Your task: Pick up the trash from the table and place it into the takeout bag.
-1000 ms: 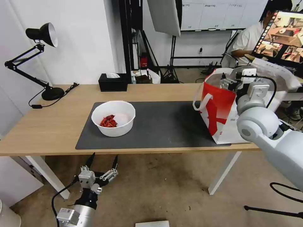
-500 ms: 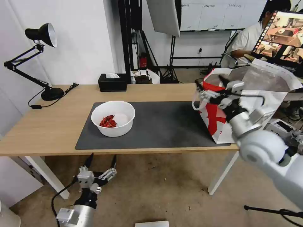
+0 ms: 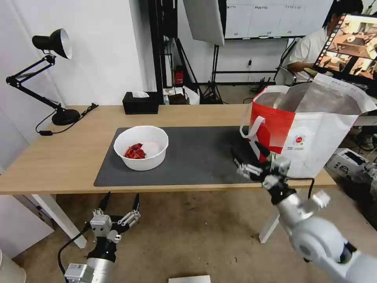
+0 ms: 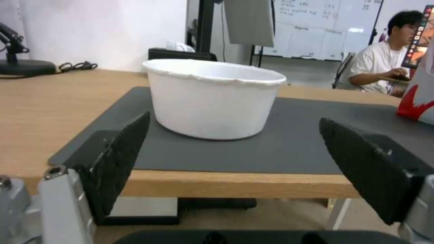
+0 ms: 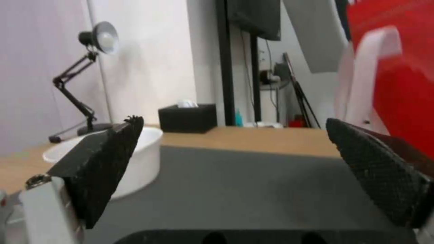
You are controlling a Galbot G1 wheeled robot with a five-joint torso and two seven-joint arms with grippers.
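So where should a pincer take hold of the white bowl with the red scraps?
Probably on the rim of the white bowl, one finger inside, one outside, coming from above at the near side. It stands upright and open-topped, its wall looks too wide to span, and the left pincer waits open just below that table edge.

head high over table [image 3: 59,157], wrists low, sharing bowl [image 4: 212,98]

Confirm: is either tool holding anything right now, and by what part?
Nothing is held. The left tool is open below the table edge, facing the bowl. The right tool is open over the mat beside the bag, empty.
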